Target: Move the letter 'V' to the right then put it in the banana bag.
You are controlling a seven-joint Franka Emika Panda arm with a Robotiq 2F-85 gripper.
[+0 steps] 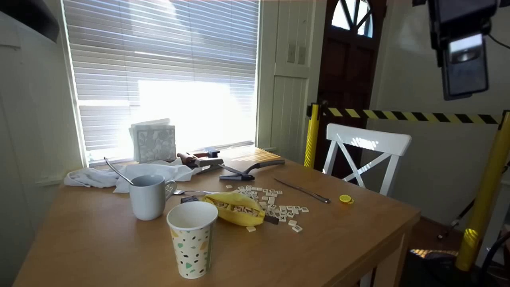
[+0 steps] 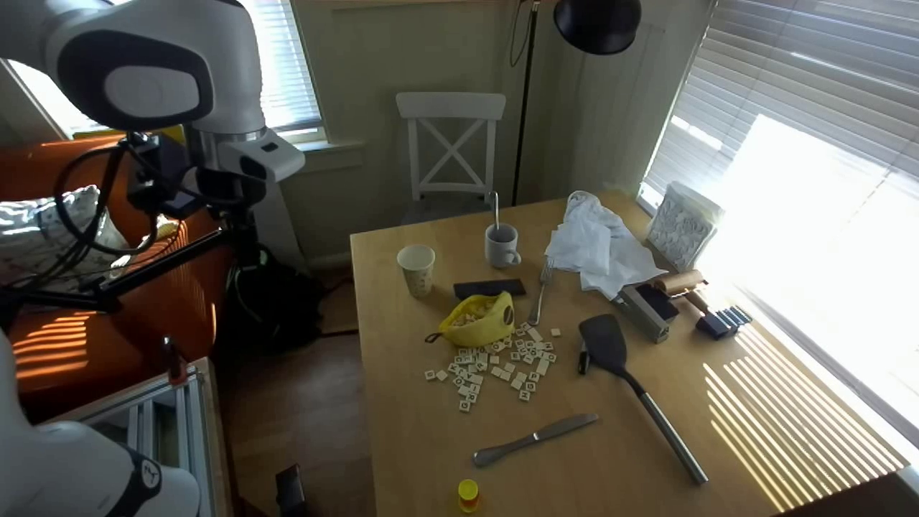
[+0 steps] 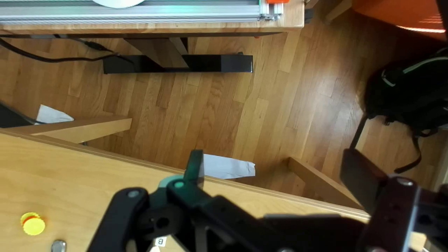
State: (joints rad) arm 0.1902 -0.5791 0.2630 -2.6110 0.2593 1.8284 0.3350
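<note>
The banana bag (image 1: 235, 218) is a yellow pouch lying on the table with its mouth open and letter tiles inside; it also shows in an exterior view (image 2: 482, 332). Many small cream letter tiles (image 1: 271, 200) lie scattered beside it, also in an exterior view (image 2: 502, 370). Which tile is the letter V cannot be told. In the wrist view, my gripper (image 3: 278, 171) is open with nothing between its fingers, high over the table's edge and the floor. It also shows at the upper right in an exterior view (image 1: 464, 65), away from the bag. The bag is out of the wrist view.
Around the bag stand a polka-dot paper cup (image 1: 193, 243) and a grey mug with a spoon (image 1: 147, 199). A knife (image 2: 535, 439), a spatula (image 2: 642, 395), a fork (image 2: 540, 291), a yellow lid-like item (image 2: 468, 495) and white cloth (image 2: 599, 244) lie on the table.
</note>
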